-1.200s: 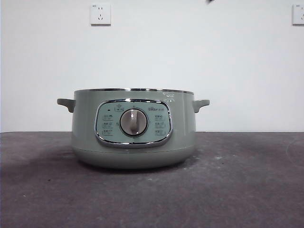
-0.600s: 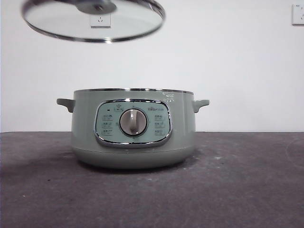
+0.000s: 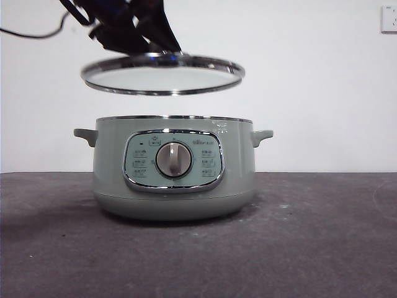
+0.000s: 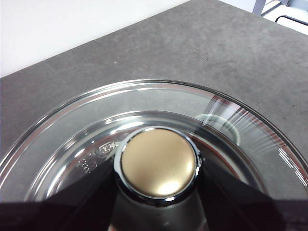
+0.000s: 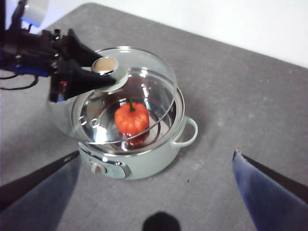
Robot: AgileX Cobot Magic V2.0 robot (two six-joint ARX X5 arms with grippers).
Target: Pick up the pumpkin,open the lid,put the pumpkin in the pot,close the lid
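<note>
The glass lid with its chrome rim hangs nearly level a little above the open sage-green pot. My left gripper is shut on the lid's round knob, and its dark arm comes down from the top left in the front view. The right wrist view shows the orange-red pumpkin with its green stem lying inside the pot, under the lid. My right gripper is open and empty, high above the table in front of the pot.
The pot stands in the middle of a dark grey table before a white wall. A wall socket shows at the top right. A black cable trails from the left arm.
The lid came into view at the top left, then moved down and right to hang over the pot. The left arm now shows above it. The pot has not moved.
</note>
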